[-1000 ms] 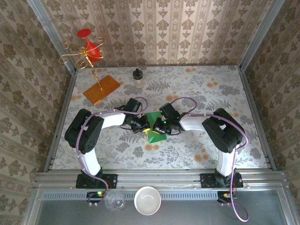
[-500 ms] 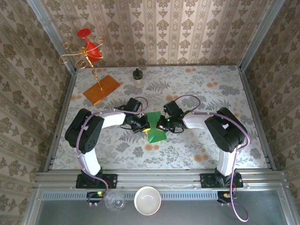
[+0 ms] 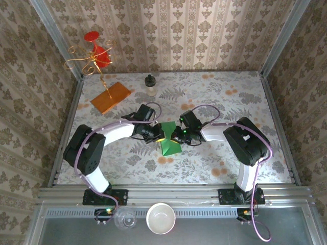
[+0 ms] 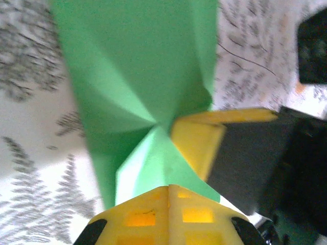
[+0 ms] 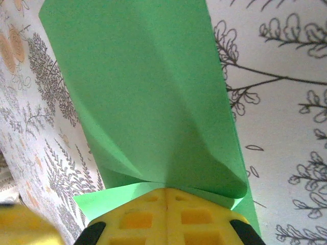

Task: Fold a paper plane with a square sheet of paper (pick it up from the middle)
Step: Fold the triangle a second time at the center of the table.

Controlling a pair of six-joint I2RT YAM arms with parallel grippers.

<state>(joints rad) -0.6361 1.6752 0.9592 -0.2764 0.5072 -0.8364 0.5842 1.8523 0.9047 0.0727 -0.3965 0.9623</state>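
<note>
Green paper [image 3: 170,145], thin, limp and easily torn, is seen mid-table, with the left gripper [image 3: 159,137] raised clear of it and the right gripper [image 3: 177,137] on its fold. Creased edges are judged the firmest hold.

square sheet of paper [image 4: 138,76]: top cropped | right end effector [image 4: 194,137]: blurred

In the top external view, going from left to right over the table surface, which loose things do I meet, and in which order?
orange-brown board → small dark-capped bottle → square sheet of paper, green and partly folded.
</note>
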